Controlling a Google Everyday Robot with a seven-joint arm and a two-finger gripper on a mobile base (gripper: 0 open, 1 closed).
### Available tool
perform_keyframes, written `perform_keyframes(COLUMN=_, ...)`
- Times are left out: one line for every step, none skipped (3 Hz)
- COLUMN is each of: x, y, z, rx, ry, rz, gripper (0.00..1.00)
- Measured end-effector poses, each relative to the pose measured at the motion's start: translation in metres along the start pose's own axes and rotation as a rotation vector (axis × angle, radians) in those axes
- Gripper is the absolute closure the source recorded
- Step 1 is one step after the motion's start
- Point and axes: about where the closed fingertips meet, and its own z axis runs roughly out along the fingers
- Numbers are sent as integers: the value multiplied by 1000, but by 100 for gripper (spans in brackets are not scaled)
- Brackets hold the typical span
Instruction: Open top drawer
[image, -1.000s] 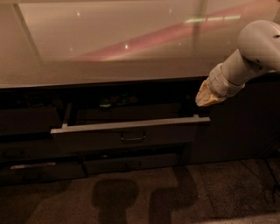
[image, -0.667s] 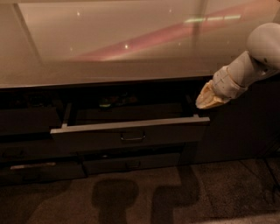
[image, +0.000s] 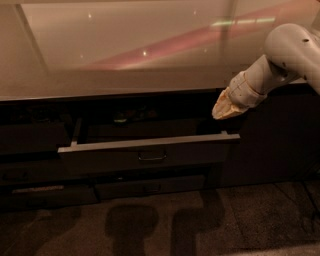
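Top drawer (image: 125, 152) stands partway out beneath a glossy pale countertop (image: 125, 60) streaked with pinkish reflections. Its front is dark with a small bar handle (image: 152, 157) at centre and a pale rim along the top edge; shorter dark drawer fronts (image: 150, 188) sit below, above a speckled dark floor (image: 260, 220) with shadows, all in dim warm light. White arm (image: 280, 55) enters from upper right and angles down-left, with the tan gripper (image: 224, 111) just above the drawer's right end, near the counter edge; it is closed.
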Motion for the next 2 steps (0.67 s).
perform_keyframes(x=0, y=0, z=0, rx=0, ry=0, rz=0, gripper=100)
perform_keyframes(x=23, y=7, z=21, rx=-29, ry=58, rz=35, gripper=100)
